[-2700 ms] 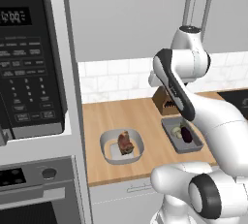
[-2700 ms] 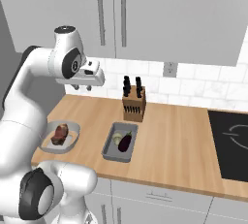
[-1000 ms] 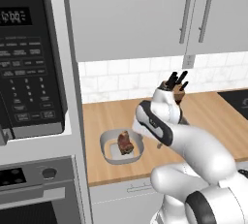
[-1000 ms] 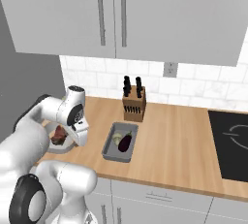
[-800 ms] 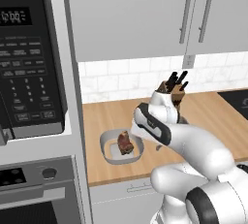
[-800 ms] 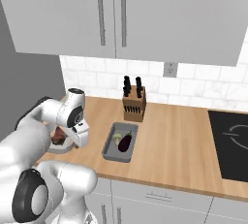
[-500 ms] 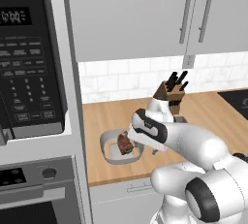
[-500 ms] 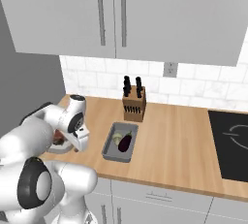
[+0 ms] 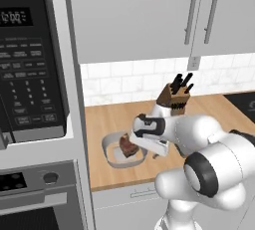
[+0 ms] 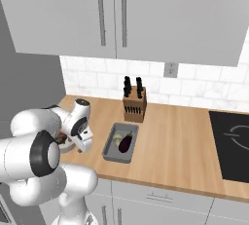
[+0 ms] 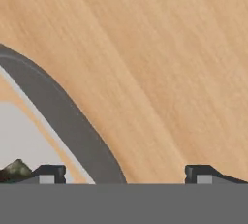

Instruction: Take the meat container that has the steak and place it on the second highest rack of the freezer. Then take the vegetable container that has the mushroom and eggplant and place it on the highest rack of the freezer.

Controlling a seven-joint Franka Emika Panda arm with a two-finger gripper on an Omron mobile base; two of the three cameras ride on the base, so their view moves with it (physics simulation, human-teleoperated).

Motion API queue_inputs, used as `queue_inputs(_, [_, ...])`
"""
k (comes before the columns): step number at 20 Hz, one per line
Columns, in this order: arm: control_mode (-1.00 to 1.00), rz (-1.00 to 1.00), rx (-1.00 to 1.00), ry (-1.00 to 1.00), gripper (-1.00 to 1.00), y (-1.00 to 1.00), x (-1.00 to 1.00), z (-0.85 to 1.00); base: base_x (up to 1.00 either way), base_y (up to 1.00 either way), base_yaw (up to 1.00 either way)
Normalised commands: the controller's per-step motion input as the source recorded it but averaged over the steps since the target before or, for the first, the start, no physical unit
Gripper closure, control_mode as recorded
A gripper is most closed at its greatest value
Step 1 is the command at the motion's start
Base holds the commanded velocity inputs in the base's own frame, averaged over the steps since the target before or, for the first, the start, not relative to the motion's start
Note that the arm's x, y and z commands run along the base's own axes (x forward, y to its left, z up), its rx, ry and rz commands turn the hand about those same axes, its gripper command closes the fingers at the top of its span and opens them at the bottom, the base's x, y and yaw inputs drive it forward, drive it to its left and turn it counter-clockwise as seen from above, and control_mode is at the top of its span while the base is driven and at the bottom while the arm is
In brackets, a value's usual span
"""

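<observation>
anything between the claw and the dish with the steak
Nothing visible. The open claw straddles the rim of the light grey rounded-square dish, one fingertip inside beside the reddish-brown steak, the other over the wooden counter.

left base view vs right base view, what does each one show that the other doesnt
Left base view alone: the black-fronted oven and the steak in the meat container. Right base view alone: the vegetable container with the eggplant and mushroom. Both share the knife block, the wooden counter, the upper cabinets and the arm low at the meat container.
</observation>
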Motion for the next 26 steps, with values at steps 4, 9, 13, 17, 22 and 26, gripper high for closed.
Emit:
queue_inputs(4, [-1.00, -0.01, -0.02, 0.00, 1.00, 0.84, 0.03, -0.47, 0.00, 0.00, 0.00])
queue_inputs(9, [-1.00, -0.01, 0.00, 0.00, 1.00, 0.53, 0.00, -0.36, 0.00, 0.00, 0.00])
queue_inputs(13, [-1.00, 0.00, 0.00, 0.00, 1.00, 0.04, -0.16, -0.22, 0.00, 0.00, 0.00])
queue_inputs(17, [-1.00, -0.02, 0.04, -0.12, 1.00, -0.18, -0.69, -0.01, 0.00, 0.00, 0.00])
queue_inputs(22, [-1.00, -0.08, 0.14, -0.28, 1.00, -0.44, -0.89, 0.00, 0.00, 0.00, 0.00])
queue_inputs(26, [-1.00, -0.21, 0.14, -0.12, 1.00, -0.54, -0.62, 0.00, 0.00, 0.00, 0.00])
